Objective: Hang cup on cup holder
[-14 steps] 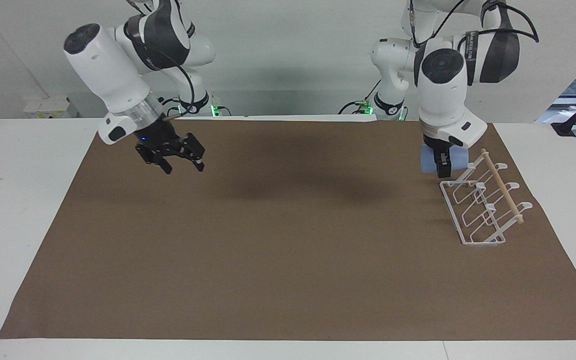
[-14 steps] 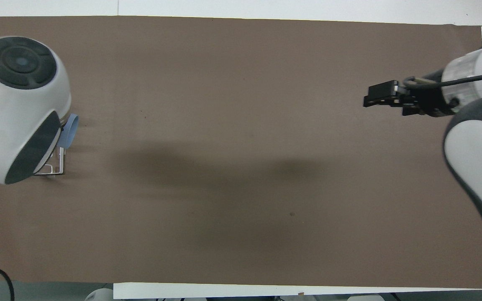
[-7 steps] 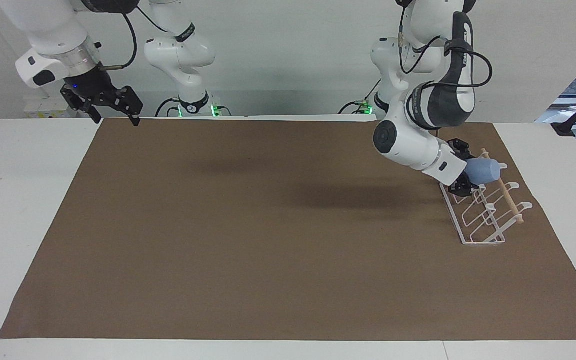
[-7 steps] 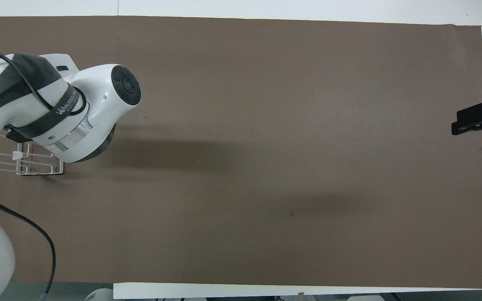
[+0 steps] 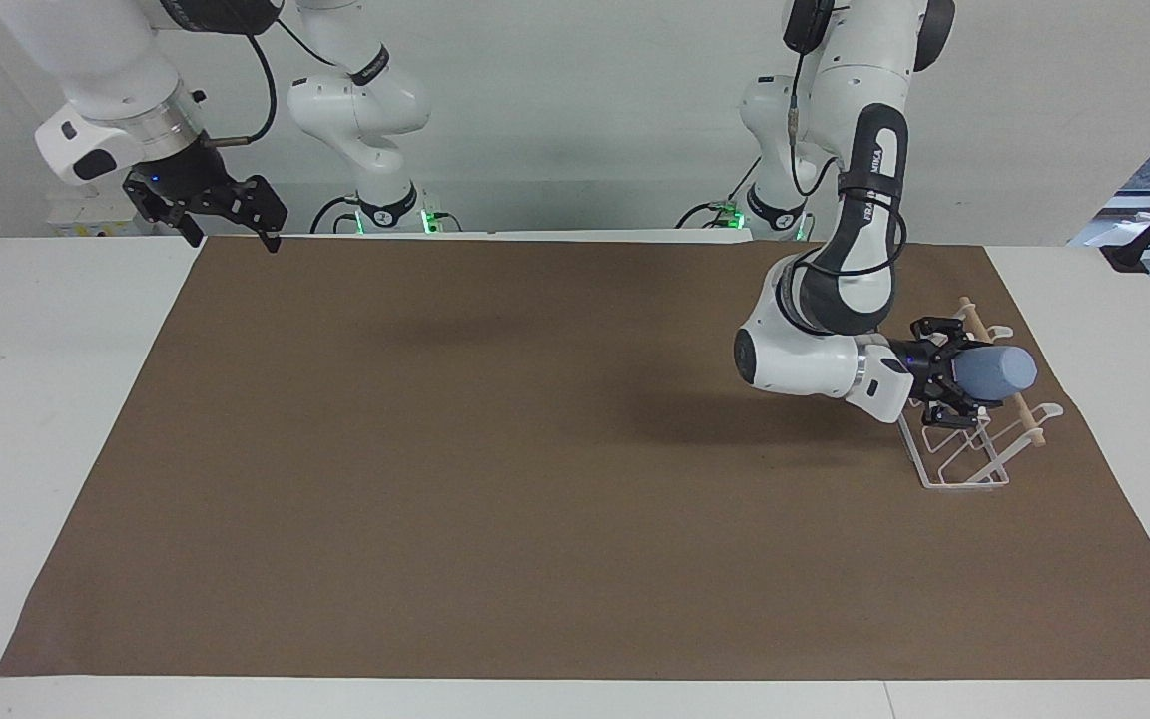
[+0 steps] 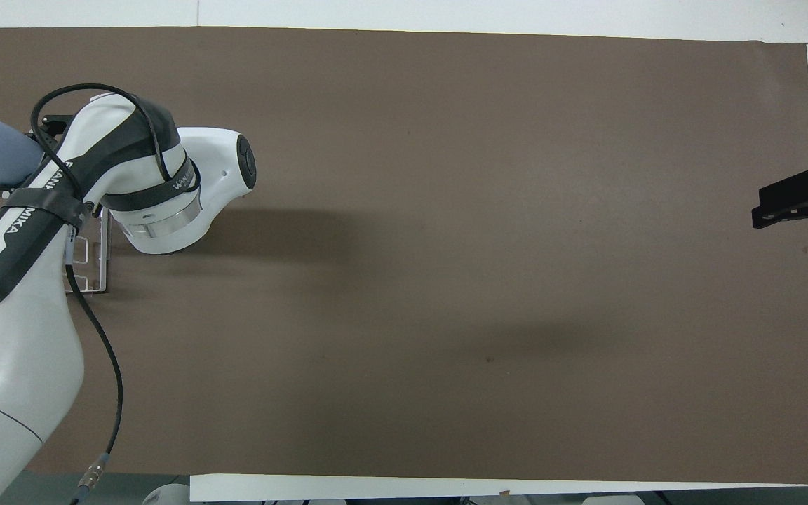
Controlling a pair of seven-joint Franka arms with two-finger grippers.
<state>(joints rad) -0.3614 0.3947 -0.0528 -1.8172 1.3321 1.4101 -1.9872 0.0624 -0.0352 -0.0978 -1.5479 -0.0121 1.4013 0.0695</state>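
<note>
Since half a second ago the left claw (image 5: 956,384), pinching the cup (image 5: 996,373), has carried it along over the cup holder (image 5: 974,439); hanging is underway, next lowering onto a prong. Right claw (image 5: 226,210) waits spread.

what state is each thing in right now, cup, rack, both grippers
cup: lying sideways in the left gripper, over the rack's prongs; whether it is on a prong cannot be told.
cup holder: standing on the brown mat at the left arm's end of the table, no cup seen hanging on its visible prongs.
left gripper: turned sideways over the rack, shut on the cup.
right gripper: open, holding nothing, waiting over the mat's edge at the right arm's end.
</note>
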